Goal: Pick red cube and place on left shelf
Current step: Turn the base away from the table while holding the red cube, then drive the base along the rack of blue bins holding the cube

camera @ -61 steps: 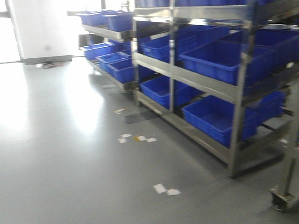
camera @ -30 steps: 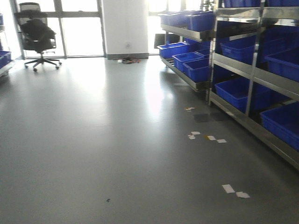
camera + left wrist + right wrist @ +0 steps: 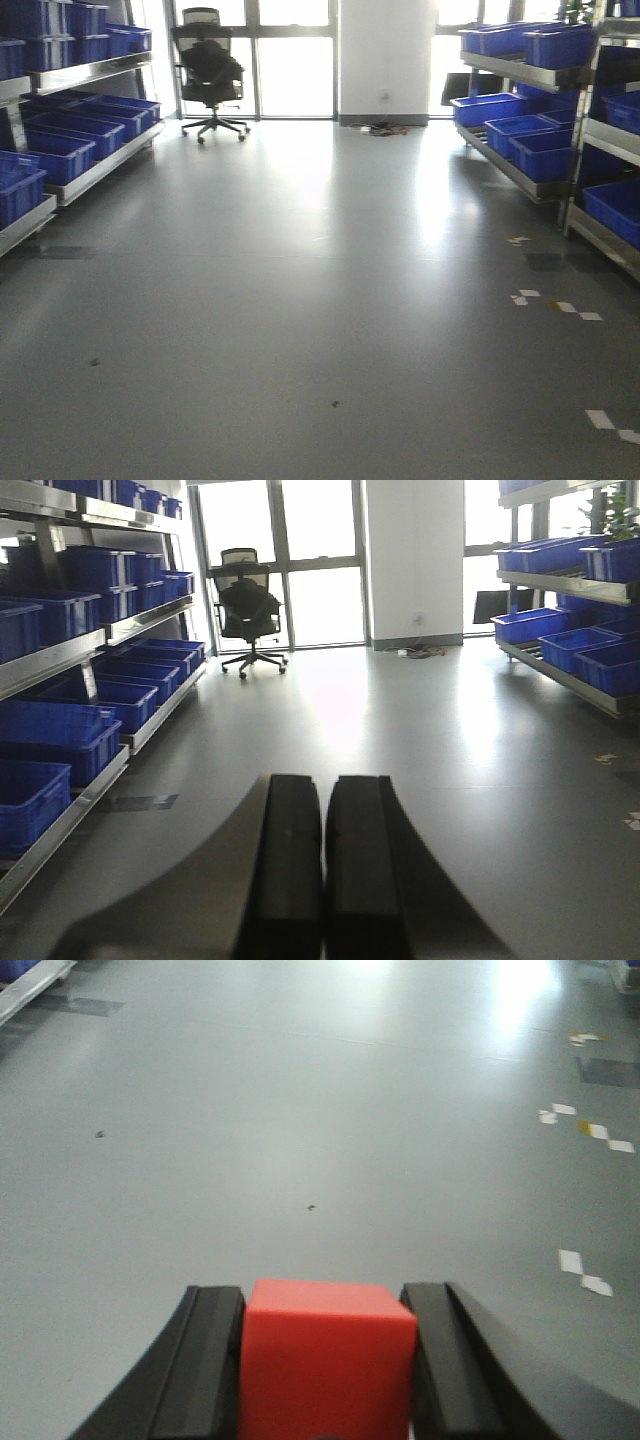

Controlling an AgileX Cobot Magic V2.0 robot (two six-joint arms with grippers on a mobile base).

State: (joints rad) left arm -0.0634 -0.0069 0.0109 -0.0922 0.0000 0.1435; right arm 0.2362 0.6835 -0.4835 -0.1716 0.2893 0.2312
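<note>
While in right claw [image 3: 320, 1305], red cube [image 3: 328, 1365] aloft.

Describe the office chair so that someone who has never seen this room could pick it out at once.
At the far end of the aisle are bright windows. In front of them, just left of the white pillar, stands the office chair. It alone is black and on castors; the left shelf beside it holds only blue crates.
</note>
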